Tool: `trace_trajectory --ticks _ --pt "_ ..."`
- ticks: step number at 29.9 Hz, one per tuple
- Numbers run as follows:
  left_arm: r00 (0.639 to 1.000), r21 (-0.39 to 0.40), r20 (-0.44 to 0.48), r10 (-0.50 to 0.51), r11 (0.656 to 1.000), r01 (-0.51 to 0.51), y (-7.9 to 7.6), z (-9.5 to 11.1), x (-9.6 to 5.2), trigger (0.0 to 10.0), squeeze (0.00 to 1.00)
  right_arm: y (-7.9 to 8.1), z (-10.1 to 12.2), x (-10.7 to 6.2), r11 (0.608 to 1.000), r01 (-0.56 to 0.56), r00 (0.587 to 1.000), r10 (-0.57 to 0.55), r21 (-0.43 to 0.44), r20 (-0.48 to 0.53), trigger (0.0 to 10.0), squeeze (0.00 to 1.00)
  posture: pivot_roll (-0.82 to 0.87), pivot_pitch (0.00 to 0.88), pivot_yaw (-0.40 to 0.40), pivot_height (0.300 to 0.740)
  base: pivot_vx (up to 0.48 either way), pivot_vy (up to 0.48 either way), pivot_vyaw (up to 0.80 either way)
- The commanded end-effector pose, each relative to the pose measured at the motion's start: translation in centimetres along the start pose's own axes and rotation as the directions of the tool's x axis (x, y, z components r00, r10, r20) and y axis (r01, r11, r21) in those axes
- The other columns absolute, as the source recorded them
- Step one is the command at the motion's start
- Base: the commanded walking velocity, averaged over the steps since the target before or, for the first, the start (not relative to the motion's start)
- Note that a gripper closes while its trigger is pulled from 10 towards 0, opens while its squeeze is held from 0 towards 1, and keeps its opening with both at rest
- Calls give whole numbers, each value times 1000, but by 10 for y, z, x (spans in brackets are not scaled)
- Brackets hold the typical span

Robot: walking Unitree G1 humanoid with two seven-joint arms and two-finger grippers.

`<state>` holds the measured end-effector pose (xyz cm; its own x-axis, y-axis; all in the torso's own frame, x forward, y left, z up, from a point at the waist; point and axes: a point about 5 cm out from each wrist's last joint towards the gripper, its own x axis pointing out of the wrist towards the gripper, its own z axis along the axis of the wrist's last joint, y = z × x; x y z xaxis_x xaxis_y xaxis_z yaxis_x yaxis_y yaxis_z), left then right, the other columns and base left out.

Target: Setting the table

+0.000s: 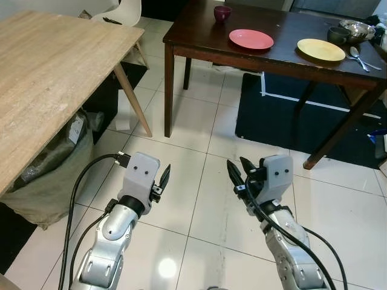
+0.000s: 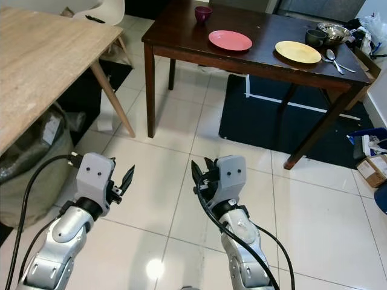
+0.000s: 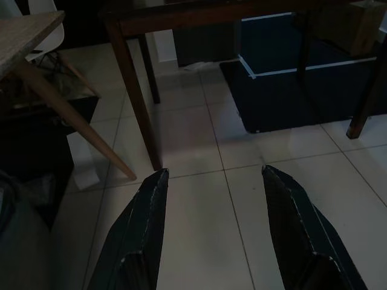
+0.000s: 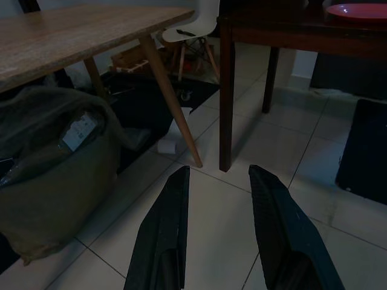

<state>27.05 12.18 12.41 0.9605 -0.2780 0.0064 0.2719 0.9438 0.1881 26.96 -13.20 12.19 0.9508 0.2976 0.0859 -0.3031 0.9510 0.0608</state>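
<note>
Approach step, nothing carried: left gripper (image 1: 164, 178) and right gripper (image 1: 237, 170) both spread, empty, over floor tiles; pink plate (image 1: 251, 39), yellow plate (image 1: 321, 49), spoons (image 1: 359, 58) on dark table (image 1: 199, 37) ahead; next, probably walk within reach.

Pink plate (image 1: 251, 39), yellow plate (image 1: 321, 49) flat on dark table (image 1: 199, 36).

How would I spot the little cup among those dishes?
Look at the dark wooden table ahead of the robot. The cup stands near its far left corner, beyond the pink plate. It is small and maroon, away from the bowls and spoons.
</note>
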Motion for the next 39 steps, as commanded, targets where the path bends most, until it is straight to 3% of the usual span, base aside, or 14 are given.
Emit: trace_trajectory --ticks 1,11,28,39 --pt "1000 -5 -28 -5 1000 4 -2 -7 -2 10000 0 -2 -7 -3 1000 17 999 -17 10 -34 10000 0 -144 0 12 740 0 0 0" --pt "1000 -2 -18 -1 1000 1 -1 -6 -2 10000 0 -2 -8 -4 1000 22 999 -21 8 -36 10000 0 -143 0 14 740 0 0 0" --pt "1000 9 1 2 1000 -3 -1 -3 0 10000 0 -1 -8 -4 1000 23 999 -24 -11 -38 10000 0 -142 1 14 740 476 0 0" --pt "1000 9 2 3 1000 -3 -2 -4 -1 10000 0 -1 -8 -4 1000 19 999 -20 -10 -37 10000 0 -141 2 13 740 480 0 755"
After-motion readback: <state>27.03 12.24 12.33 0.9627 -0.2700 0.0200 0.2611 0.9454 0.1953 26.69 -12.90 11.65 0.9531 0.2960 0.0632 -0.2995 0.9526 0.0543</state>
